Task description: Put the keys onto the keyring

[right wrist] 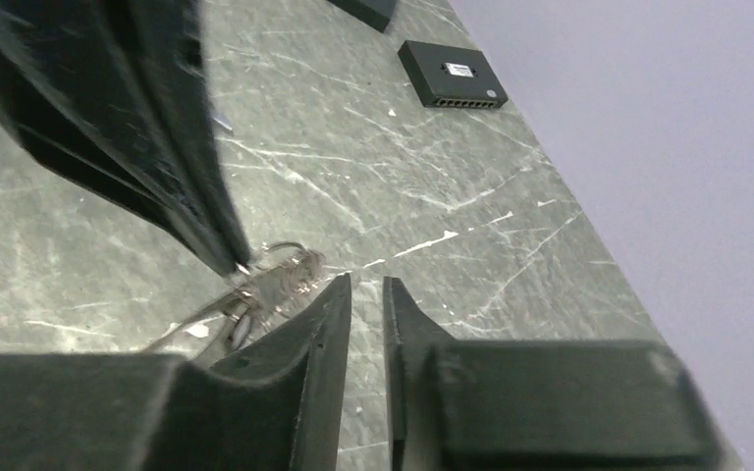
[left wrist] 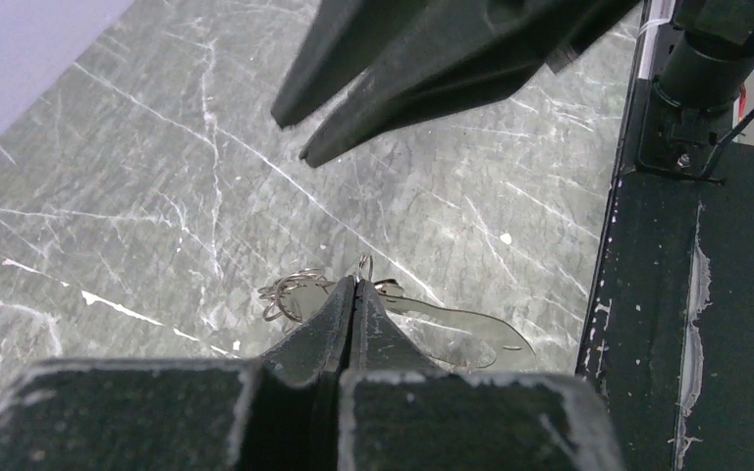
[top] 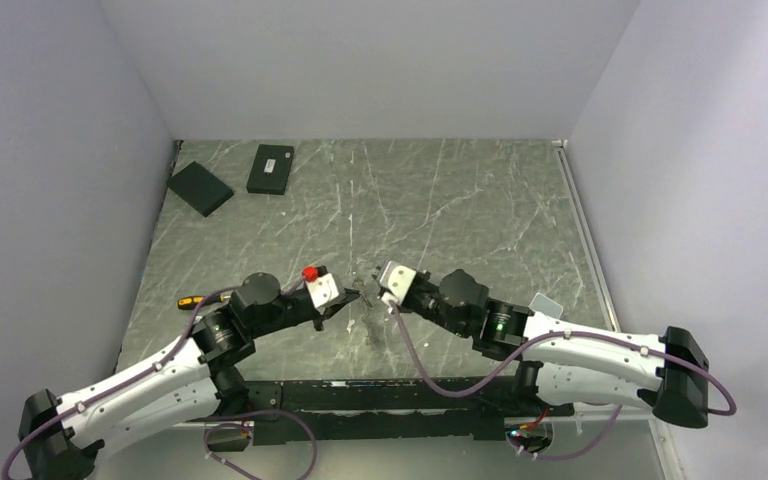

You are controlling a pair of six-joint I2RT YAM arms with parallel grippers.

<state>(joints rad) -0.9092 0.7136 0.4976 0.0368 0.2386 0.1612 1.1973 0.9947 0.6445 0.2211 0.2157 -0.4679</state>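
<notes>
The keyring (left wrist: 293,287), a tangle of thin wire loops, hangs near the middle of the counter (left wrist: 157,196), right at the tip of the left tool (left wrist: 355,287). One of the keys (left wrist: 457,334), a flat silver blade, shows just beside the loops on the far side of that tip; we make out no other key clearly.

The left tool is fully closed. Its tips pinch the wire where a small loop stands up between them. The bundle hangs well above the counter.

The right tool (right wrist: 365,289) points at the same spot from the opposite side, its jaws a narrow gap apart with nothing between them.

We judge the keyring light, springy and slippery, since thin wire twists out of a loose pinch. It is best taken across the wire close to its split end. A key is best gripped flat on its broad head, leaving the hole free.

Two black boxes (top: 271,168) lie close together, at the far left of the counter.
</notes>
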